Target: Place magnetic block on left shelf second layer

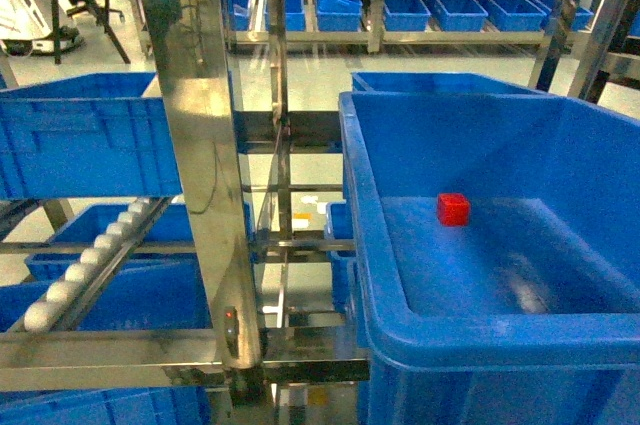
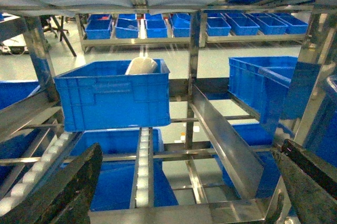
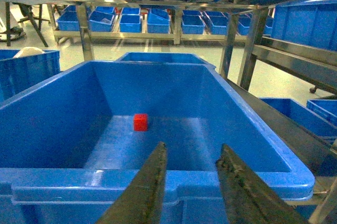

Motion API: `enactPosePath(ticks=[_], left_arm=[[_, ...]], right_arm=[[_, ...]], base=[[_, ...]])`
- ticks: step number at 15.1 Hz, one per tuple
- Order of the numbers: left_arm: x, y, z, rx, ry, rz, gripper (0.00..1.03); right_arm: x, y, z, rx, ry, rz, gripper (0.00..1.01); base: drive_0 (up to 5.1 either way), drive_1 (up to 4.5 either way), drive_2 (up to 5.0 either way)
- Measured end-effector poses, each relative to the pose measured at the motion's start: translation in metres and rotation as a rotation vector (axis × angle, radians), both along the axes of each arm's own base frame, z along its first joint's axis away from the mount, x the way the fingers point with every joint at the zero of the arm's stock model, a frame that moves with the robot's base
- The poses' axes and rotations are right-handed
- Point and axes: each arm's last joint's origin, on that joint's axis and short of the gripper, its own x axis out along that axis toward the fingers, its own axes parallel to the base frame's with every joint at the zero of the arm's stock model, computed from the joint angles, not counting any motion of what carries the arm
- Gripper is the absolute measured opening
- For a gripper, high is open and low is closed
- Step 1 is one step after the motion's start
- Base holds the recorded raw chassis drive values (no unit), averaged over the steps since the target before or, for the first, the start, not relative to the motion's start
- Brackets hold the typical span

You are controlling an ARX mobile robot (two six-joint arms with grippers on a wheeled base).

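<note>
Two pincers, right pincer (image 3: 192,182) apart above crate (image 3: 158,179) rim, aimed at magnetic block (image 3: 140,122), left pincer (image 2: 184,192) apart.

One small glossy red cube (image 1: 453,209) lies in one large deep blue plastic crate (image 1: 470,125); two hands show, one per wrist view.

Bright, even overhead lighting. Strong glare on near steel upright (image 1: 205,145) and crate floor (image 1: 520,280). Soft shadows inside blue crate (image 3: 158,108). Head view clear; wrist views no sharper. Near fingers (image 3: 150,192) blurred, out of focus.
</note>
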Motion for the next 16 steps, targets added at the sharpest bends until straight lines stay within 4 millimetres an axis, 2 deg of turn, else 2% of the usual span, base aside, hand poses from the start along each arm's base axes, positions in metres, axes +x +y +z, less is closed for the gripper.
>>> enactPosePath(ticks=[2,3,16], left_arm=[[0.0000,0.0000,0.0001,0.000,0.000,0.000,0.98],[0.0000,0.0000,0.0000,0.000,0.000,0.000,0.98],[0.0000,0.0000,0.0000,0.000,0.000,0.000,0.98]], right_arm=[[0.0000,0.0000,0.0000,0.001,0.000,0.000,1.00],[0.0000,0.0000,0.0000,0.001,0.000,0.000,0.98],[0.0000,0.0000,0.0000,0.001,0.000,0.000,0.98]], base=[[0.0,0.00,0.0],[0.0,0.00,0.0],[0.0,0.00,0.0]])
